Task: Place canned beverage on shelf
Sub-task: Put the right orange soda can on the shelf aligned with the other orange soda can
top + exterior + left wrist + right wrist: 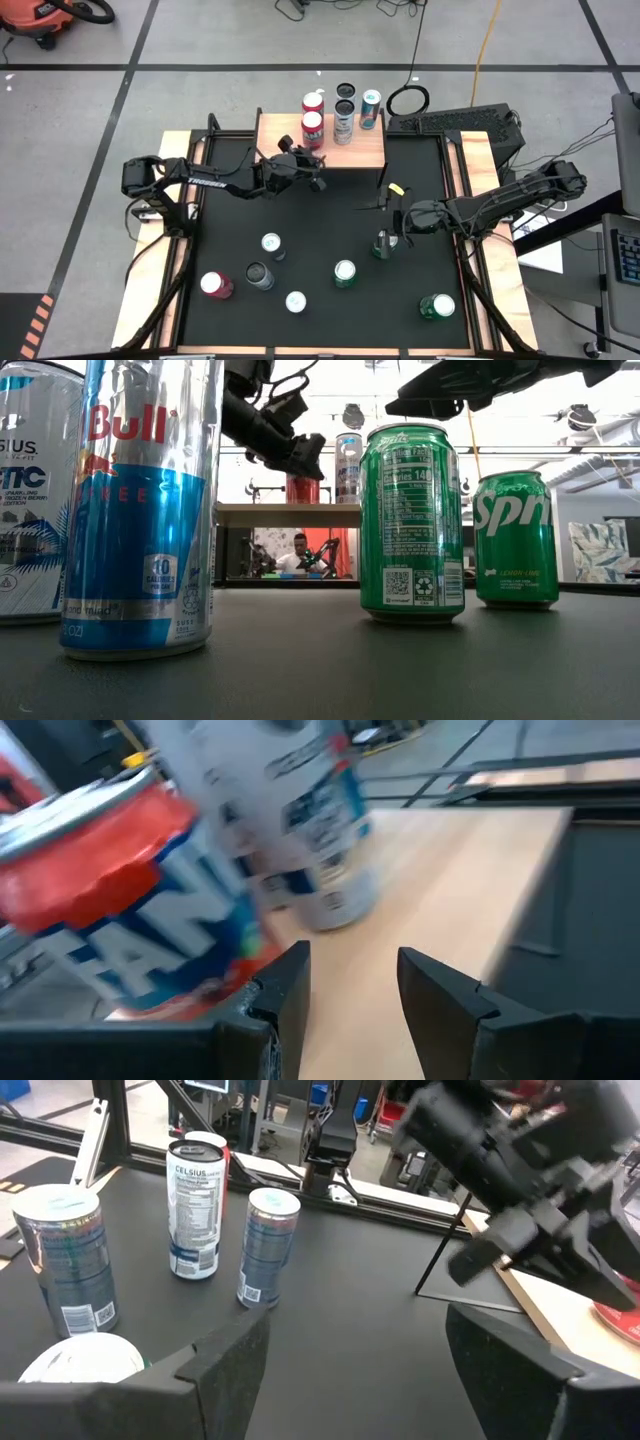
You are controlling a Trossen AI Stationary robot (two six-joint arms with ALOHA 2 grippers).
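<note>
Left claw half-open, empty, at front edge of light-wood shelf on black legs beside red Fanta can; right claw wide open, empty, over black table.

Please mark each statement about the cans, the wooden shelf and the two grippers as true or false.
1. The light-wood shelf carries five upright cans. True.
2. The left gripper holds a can. False: its fingers are open with nothing between them, beside the red Fanta can.
3. The right gripper hovers over the black table. True.
4. Both green Sprite cans stand on the shelf. False: they stand on the table.
</note>
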